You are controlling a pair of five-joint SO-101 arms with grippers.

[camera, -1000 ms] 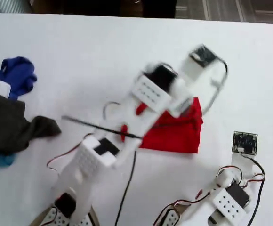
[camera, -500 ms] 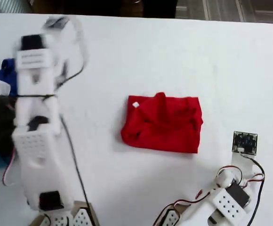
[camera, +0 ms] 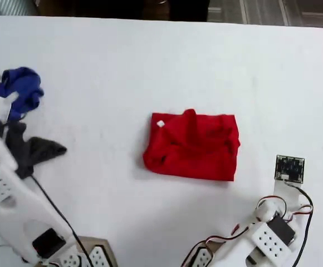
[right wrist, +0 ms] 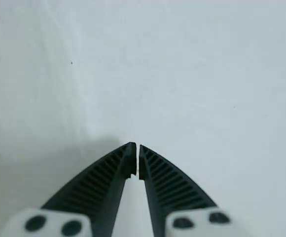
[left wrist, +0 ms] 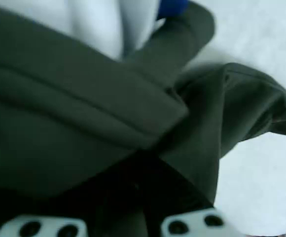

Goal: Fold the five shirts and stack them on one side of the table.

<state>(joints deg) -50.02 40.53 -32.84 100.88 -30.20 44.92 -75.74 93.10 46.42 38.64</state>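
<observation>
A heap of unfolded shirts lies right at the left gripper [left wrist: 133,197]. The dark shirt [left wrist: 84,103] presses up against it and hides its front, so I cannot tell whether it is spread or closed. A white shirt [left wrist: 101,24] and a blue shirt [camera: 19,89] lie just past the dark one, and one dark sleeve [camera: 44,149] pokes out onto the table [camera: 150,61] beside the gripper. The folded red shirt [camera: 192,146] lies flat mid-table, well apart from the left gripper and nearer the right one, touching neither.

The left arm [camera: 11,206] leans from its base out towards the heap at the table's edge. The right arm [camera: 267,239] is folded low at its base. The right gripper [right wrist: 137,150] points at bare tabletop with its fingers [right wrist: 113,177] pressed together, holding nothing.
</observation>
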